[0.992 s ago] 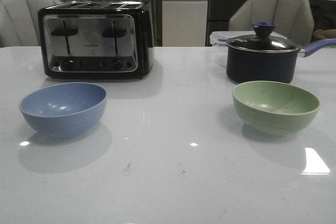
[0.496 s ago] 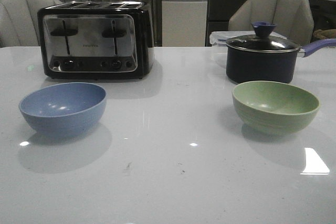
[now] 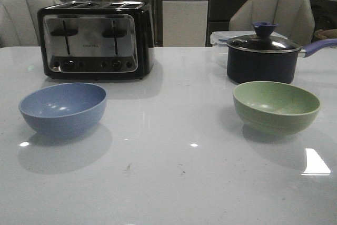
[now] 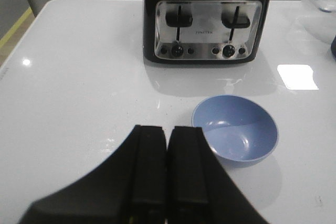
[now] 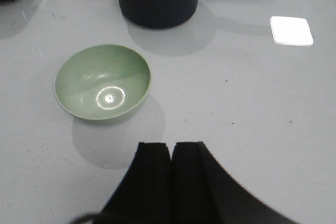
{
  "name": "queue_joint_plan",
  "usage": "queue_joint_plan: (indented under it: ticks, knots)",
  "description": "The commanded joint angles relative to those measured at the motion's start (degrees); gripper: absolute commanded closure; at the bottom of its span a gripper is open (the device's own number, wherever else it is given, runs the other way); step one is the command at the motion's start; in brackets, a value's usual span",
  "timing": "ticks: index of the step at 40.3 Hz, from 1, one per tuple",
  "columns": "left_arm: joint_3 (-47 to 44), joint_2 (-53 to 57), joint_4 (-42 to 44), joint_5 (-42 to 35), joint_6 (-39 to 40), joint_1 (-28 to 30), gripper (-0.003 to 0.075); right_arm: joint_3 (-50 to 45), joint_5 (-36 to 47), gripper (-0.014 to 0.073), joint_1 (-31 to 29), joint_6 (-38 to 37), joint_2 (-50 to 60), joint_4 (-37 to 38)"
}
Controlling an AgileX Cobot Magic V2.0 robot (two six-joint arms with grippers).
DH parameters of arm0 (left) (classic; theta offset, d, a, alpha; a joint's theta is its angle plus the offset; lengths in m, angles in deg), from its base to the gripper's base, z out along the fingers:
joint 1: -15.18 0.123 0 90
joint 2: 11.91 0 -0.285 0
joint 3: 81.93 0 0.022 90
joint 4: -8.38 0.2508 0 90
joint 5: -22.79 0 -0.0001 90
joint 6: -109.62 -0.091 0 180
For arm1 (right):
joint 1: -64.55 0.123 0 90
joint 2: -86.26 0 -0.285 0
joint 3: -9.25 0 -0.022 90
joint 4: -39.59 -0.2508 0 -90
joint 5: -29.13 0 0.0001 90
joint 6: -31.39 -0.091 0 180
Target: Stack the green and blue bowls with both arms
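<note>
The dusty blue bowl (image 3: 63,109) sits upright and empty on the white table at the left; it also shows in the left wrist view (image 4: 234,137). The pale green bowl (image 3: 276,106) sits upright and empty at the right, and shows in the right wrist view (image 5: 103,81). Neither arm shows in the front view. My left gripper (image 4: 167,129) is shut and empty, above the table, short of the blue bowl. My right gripper (image 5: 171,146) is shut and empty, above the table, short of the green bowl.
A black and chrome toaster (image 3: 95,39) stands at the back left behind the blue bowl. A dark lidded saucepan (image 3: 263,56) with a blue handle stands behind the green bowl, with a clear plastic container (image 3: 220,38) behind it. Chairs stand beyond the table's far edge.
</note>
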Motion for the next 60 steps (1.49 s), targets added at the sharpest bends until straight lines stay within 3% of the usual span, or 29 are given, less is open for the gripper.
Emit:
queue_joint_plan:
  ticks: [1, 9, 12, 18, 22, 30, 48, 55, 60]
  knots:
    - [2.02, -2.78, -0.08, -4.44, 0.38, 0.16, 0.0627, 2.14, 3.63, 0.0539, -0.33, 0.02, -3.85, 0.17]
    - [2.02, -7.12, 4.52, -4.35, 0.38, 0.16, 0.0618, 2.14, 2.73, 0.0505, -0.33, 0.02, -10.52, 0.17]
    - [2.02, -8.55, 4.52, -4.35, 0.38, 0.16, 0.0564, 2.14, 3.21, 0.0399, -0.33, 0.02, -13.02, 0.17]
    - [2.02, -10.95, 4.52, -4.49, 0.38, 0.16, 0.0337, 2.14, 6.65, 0.0120, -0.33, 0.02, -18.03, 0.17]
    - [2.02, -12.38, 4.52, -4.74, 0.38, 0.16, 0.0267, 3.07, 10.39, 0.0039, -0.33, 0.02, -22.32, -1.24]
    - [2.02, -15.30, 4.52, -4.74, 0.38, 0.16, 0.0267, 13.55, 6.75, 0.0042, -0.33, 0.02, -37.09, -6.03]
    - [2.02, -16.00, 4.52, -5.02, 0.38, 0.16, 0.0267, 34.86, -3.25, 0.0053, -0.19, 1.15, -62.62, -7.86]
    - [2.02, -16.00, 4.52, -5.02, 0.38, 0.16, 0.0267, 40.55, -7.09, 0.0203, -0.19, 1.48, -68.90, -7.88]
    - [2.02, -16.00, 4.52, -5.12, 0.38, 0.16, 0.0267, 41.80, -7.54, 0.0382, -0.19, 1.48, -70.03, -8.33]
